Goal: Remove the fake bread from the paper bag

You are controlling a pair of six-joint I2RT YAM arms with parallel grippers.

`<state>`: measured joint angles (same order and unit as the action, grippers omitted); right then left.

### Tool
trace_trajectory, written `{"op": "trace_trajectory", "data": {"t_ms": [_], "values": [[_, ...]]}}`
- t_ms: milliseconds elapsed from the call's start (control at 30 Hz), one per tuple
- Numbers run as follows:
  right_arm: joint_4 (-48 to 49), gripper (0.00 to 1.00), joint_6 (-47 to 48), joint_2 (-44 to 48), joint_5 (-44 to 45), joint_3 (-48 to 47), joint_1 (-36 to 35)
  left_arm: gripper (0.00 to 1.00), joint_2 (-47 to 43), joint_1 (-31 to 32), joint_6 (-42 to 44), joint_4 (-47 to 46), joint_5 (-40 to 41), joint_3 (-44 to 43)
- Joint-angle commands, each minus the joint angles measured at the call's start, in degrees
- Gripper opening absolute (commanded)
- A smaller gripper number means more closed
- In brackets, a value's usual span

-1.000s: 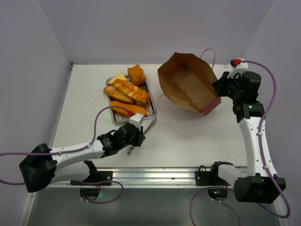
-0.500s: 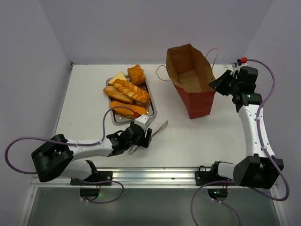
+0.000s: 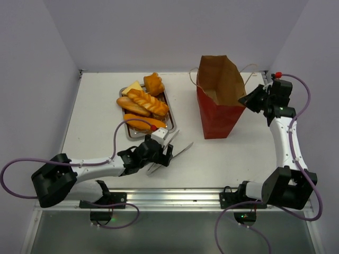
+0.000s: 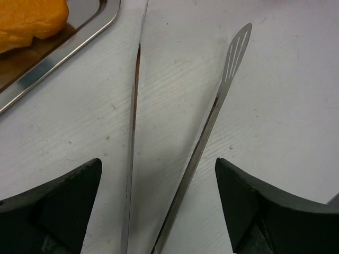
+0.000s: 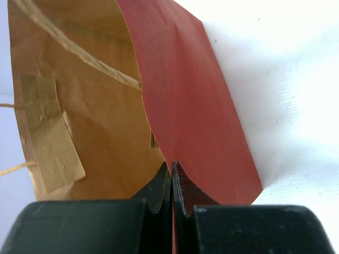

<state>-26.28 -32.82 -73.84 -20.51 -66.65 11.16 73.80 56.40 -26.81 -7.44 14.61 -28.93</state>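
The fake bread (image 3: 143,103) lies heaped on a silver tray (image 3: 128,135) at the back left; one orange piece (image 4: 29,21) shows in the left wrist view. The paper bag (image 3: 217,114) stands upright at the back right, red outside and brown inside, mouth up; no bread shows in what I see of its inside. My right gripper (image 3: 248,100) is shut on the bag's right wall (image 5: 185,95), one finger inside and one outside (image 5: 172,166). My left gripper (image 3: 161,153) rests open near the tray's front corner. Metal tongs (image 4: 222,84) lie spread on the table between its fingers (image 4: 158,164), touching neither.
The tray's rim (image 4: 63,53) runs just left of the tongs (image 3: 177,148). The bag's thin loop handles (image 3: 249,69) stick out at its top. Purple walls close the table on three sides; a rail runs along the near edge.
The right gripper has swung the bag from tilted on its side to upright and a little to the right. The left gripper has opened wide, letting go of the tongs, which spread apart.
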Motion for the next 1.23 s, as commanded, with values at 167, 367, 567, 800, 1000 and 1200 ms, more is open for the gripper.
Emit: {"op": "trace_trajectory", "data": {"t_ms": [167,367,567,800,1000,1200], "values": [[0.62,0.32,2.41,0.1,-0.58,-1.2,0.88,0.99,-13.67,0.2,3.78,8.57,5.15,-7.98],[-0.6,0.69,6.7,3.08,-0.41,-4.0,1.15,1.0,-23.16,0.11,4.66,17.97,10.77,-11.93],[-3.68,0.96,11.54,7.22,-0.06,-7.08,1.23,0.99,-26.69,0.02,5.36,22.47,14.21,-14.84],[-12.28,0.99,21.46,13.72,11.62,-13.05,1.23,0.99,-30.72,0.02,4.49,26.86,16.85,-16.6],[-16.17,0.99,27.35,18.29,23.5,-10.45,1.23,1.0,-34.16,0.02,3.25,29.14,18.43,-17.39],[-14.5,0.99,30.7,25.15,25.7,-3.76,1.23,1.0,-36.79,0.02,1.85,31.78,19.31,-18.18]]}}
